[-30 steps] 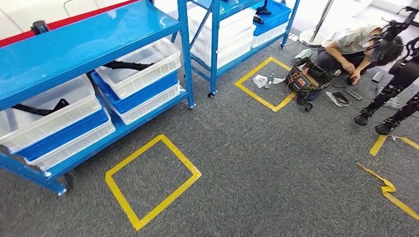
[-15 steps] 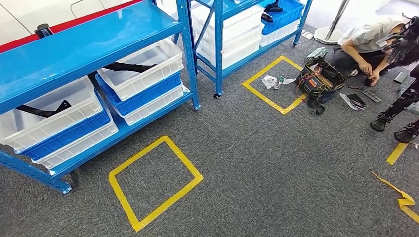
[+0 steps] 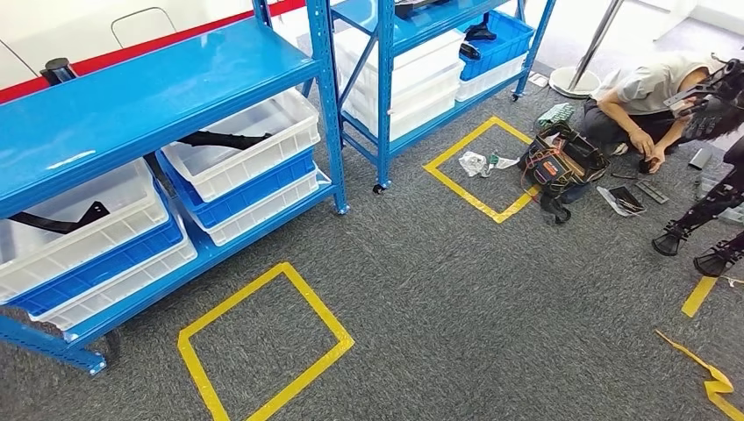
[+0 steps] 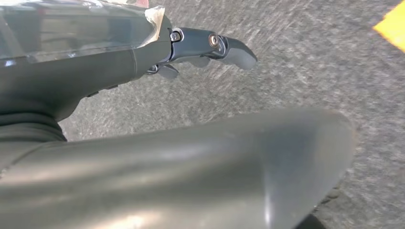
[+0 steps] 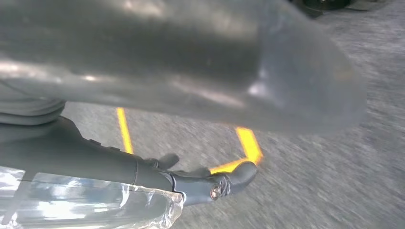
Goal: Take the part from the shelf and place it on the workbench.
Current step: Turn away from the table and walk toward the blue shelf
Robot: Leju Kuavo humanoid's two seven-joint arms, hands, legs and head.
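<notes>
Part: a black, thin, bent piece (image 3: 224,139) lying in the upper white bin (image 3: 263,132) on the lower level of the near blue shelf (image 3: 149,83); a second black part (image 3: 57,219) of like shape lies in the neighbouring white bin (image 3: 79,224).
Likely handling: it looks rigid and light, a long curved bar with narrow arms; probably moulded plastic or painted metal, though I cannot tell which.
Where to hold: around the thicker middle stretch seems best, so the long ends do not swing or catch the bin wall.
Risk: a smooth dark surface may slip in the fingers; the bin's high sides leave little room to reach in.
Bins: translucent white plastic stacked over blue ones, straight-walled, with rims.
Shelf: glossy blue metal, on small castors.
Floor: grey short-pile carpet with a yellow tape square (image 3: 263,346).
Left hand (image 4: 210,47): holds nothing, fingers loosely extended above the carpet.
Right hand (image 5: 215,183): likewise holds nothing, fingers apart.
Bystander: a person (image 3: 654,96) crouches beside a tool bag (image 3: 561,162).
</notes>
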